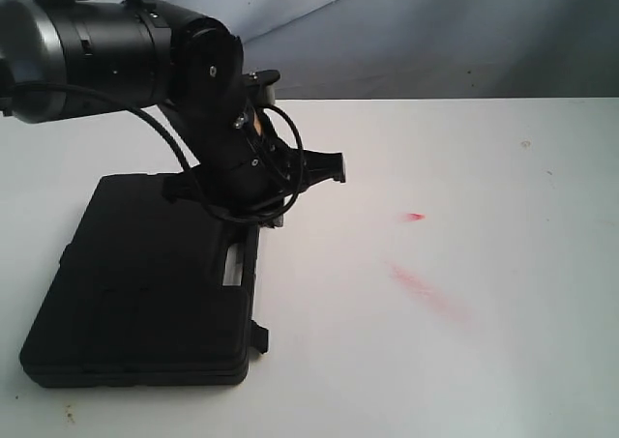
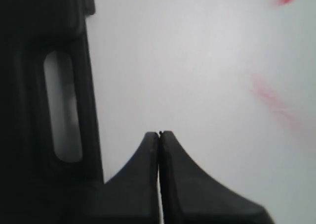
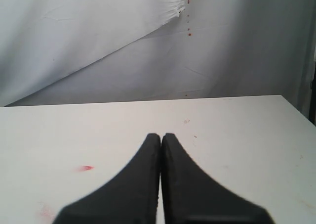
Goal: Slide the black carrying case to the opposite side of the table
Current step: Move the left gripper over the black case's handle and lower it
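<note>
1. Left tool (image 2: 159, 133), fingers pressed together and holding nothing, hangs over bare bench (image 1: 484, 361) just beside the handle edge of the black carrying case (image 1: 145, 283); whether it touches the case cannot be told.
2. Seen from the exterior camera, the case lies flat at the bench's 8 o'clock, its handle slot (image 1: 235, 264) facing 3 o'clock.
3. The left arm (image 1: 227, 129) covers the case's far corner and hides the tool's tips in that view.
4. A red spot (image 1: 414, 217) and a red smear (image 1: 426, 291) mark the bench at 3 o'clock from the case, well apart from it.
5. Right tool (image 3: 161, 135), fingers likewise together and empty, is out of the exterior frame; its camera faces a grey backdrop (image 3: 98, 36).
</note>
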Available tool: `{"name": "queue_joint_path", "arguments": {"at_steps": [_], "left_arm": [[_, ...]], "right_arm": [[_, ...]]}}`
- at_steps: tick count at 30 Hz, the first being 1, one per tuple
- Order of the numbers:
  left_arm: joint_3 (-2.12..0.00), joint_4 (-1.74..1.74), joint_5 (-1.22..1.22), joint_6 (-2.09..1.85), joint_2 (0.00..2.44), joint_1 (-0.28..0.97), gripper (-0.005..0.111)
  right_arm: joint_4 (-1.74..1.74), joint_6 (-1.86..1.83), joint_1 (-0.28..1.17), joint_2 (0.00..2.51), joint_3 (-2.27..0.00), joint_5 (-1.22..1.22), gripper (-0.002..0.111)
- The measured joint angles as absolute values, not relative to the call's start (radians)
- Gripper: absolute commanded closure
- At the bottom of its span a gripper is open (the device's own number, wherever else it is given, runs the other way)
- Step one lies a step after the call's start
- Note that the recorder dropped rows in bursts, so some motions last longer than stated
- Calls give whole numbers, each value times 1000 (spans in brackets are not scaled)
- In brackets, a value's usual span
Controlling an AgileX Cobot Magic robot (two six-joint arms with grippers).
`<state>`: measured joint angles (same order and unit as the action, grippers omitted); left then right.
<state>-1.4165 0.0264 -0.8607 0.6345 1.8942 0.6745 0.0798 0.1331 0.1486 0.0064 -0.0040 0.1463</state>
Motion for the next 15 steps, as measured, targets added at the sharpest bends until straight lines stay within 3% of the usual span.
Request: {"name": "queue_joint_path", "arguments": {"at_steps": [15], "left_arm": [[-1418,-64,-885,664,1959,629,106]], "right_arm": [[80,133,149,6,-4,146,108]]}}
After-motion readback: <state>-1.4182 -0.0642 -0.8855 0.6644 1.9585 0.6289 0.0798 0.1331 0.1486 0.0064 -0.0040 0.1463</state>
